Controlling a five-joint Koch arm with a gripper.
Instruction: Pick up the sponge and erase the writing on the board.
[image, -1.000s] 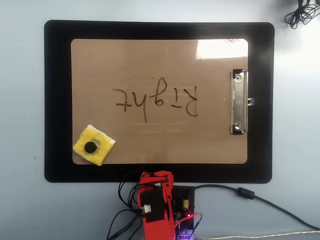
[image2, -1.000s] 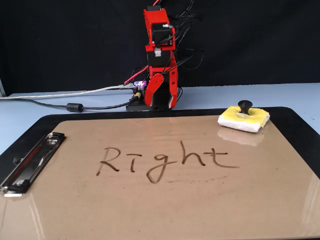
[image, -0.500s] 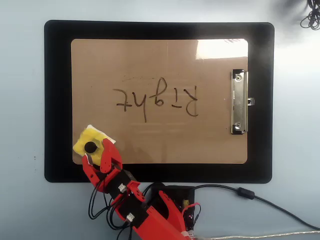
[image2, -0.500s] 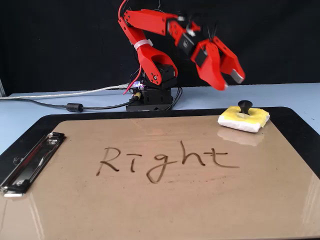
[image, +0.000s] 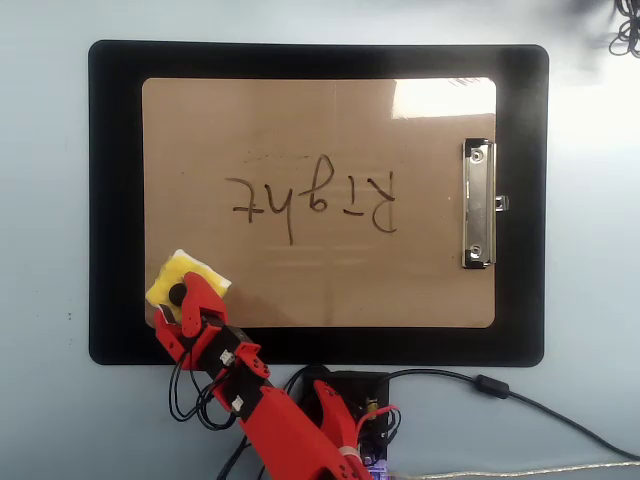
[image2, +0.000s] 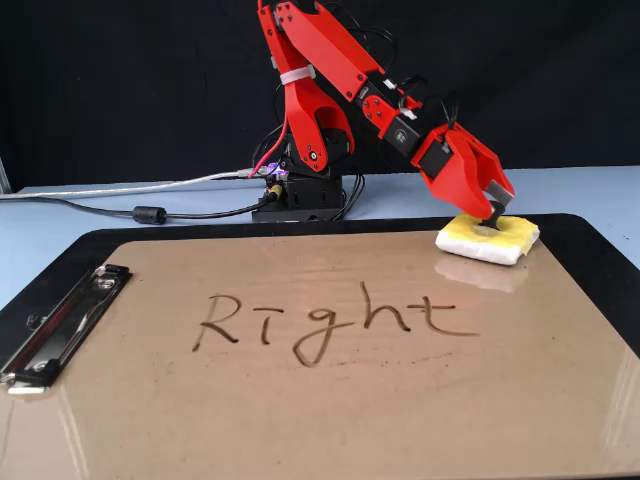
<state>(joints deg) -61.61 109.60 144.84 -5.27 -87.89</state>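
The sponge (image: 178, 281) sits on the board (image: 320, 130) in its lower-left corner in the overhead view, well apart from the writing (image: 312, 203). It looks soft and light, likely to squash, so its stiff black knob (image: 177, 294) is the place to grip. The red hand (image2: 489, 213) straddles that knob, jaws slightly parted; whether they pinch it I cannot tell.

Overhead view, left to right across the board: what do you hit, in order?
sponge at the board's lower left corner, with the gripper over it → writing "Right", upside down → silver clip.
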